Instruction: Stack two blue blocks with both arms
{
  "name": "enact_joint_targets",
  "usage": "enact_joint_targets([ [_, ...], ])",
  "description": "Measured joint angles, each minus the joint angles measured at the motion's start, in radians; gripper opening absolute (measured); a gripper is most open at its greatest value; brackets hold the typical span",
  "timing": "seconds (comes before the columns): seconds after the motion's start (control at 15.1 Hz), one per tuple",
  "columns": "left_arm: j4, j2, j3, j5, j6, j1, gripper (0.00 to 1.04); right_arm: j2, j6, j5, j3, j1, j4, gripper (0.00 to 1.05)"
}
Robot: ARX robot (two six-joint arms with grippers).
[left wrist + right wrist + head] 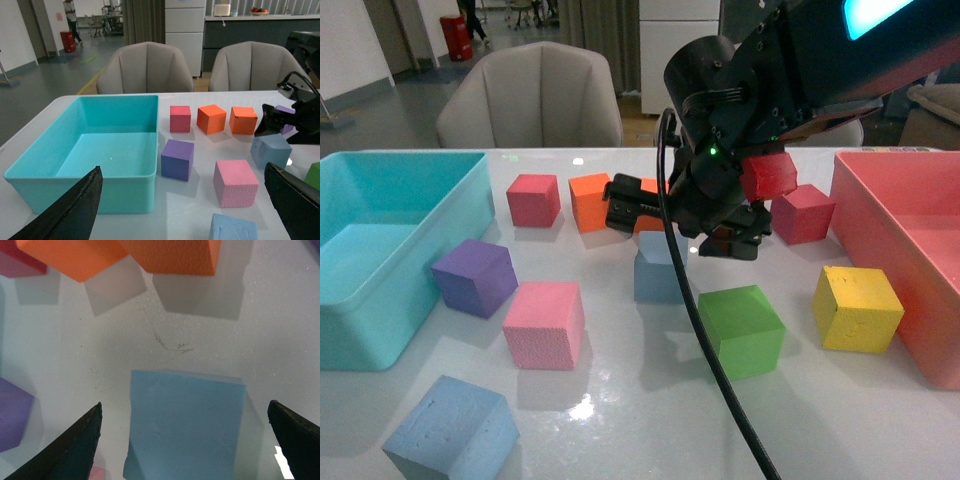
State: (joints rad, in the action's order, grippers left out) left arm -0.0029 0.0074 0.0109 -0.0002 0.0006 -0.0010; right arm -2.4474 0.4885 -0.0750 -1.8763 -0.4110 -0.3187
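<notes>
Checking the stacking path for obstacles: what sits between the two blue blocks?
A pink cube sits between the near blue block and the far blue block, clearest in the front view.

No legible text or labels anywhere.

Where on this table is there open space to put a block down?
Largest bare patch: the near edge of the table, in front of the green cube and yellow cube. A smaller one lies between the pink cube and green cube. Crowded: the back row around the right gripper and far blue block.
</notes>
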Motion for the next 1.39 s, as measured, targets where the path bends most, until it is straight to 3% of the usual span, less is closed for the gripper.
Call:
enact_joint_targets([
  [0.26, 0.000, 0.000, 0.000, 0.000, 0.000, 0.000, 0.98, 0.195, 0.016, 0.006, 0.172, 0.011, 0.151, 0.98],
  [0.4, 0.000, 0.000, 0.000, 0.000, 0.000, 0.000, 0.98, 0.311, 0.016, 0.062, 0.282, 0.019, 0.230, 0.98],
  [0.46, 0.000, 0.000, 0.000, 0.000, 0.000, 0.000, 0.98, 0.483, 0.008, 0.200, 0.470, 0.051, 0.344, 0.98],
  [0.53, 0.000, 0.000, 0.000, 0.000, 0.000, 0.000, 0.98, 0.624, 0.046, 0.305, 0.610, 0.119, 0.334, 0.98],
  [0.66, 0.000, 0.000, 0.000, 0.000, 0.000, 0.000, 0.98, 0.699, 0.109, 0.337, 0.692, 0.171, 0.334, 0.98],
  [0.73, 0.000, 0.000, 0.000, 0.000, 0.000, 0.000, 0.98, 0.732, 0.091, 0.330, 0.777, 0.188, 0.531, 0.94],
  [0.86, 0.000, 0.000, 0.000, 0.000, 0.000, 0.000, 0.98, 0.894, -0.224, 0.235, 1.075, 0.238, 0.972, 0.68],
  [0.93, 0.000, 0.000, 0.000, 0.000, 0.000, 0.000, 0.98, 1.008, -0.346, 0.222, 1.186, 0.270, 1.051, 0.55],
  [1.06, 0.000, 0.000, 0.000, 0.000, 0.000, 0.000, 0.98, 1.310, -0.444, 0.216, 1.400, 0.286, 0.917, 0.30],
  [1.19, 0.000, 0.000, 0.000, 0.000, 0.000, 0.000, 0.98, 1.663, -0.473, 0.229, 1.614, 0.236, 0.754, 0.04],
  [1.39, 0.000, 0.000, 0.000, 0.000, 0.000, 0.000, 0.98, 1.832, -0.482, 0.194, 1.695, 0.297, 0.760, 0.02],
])
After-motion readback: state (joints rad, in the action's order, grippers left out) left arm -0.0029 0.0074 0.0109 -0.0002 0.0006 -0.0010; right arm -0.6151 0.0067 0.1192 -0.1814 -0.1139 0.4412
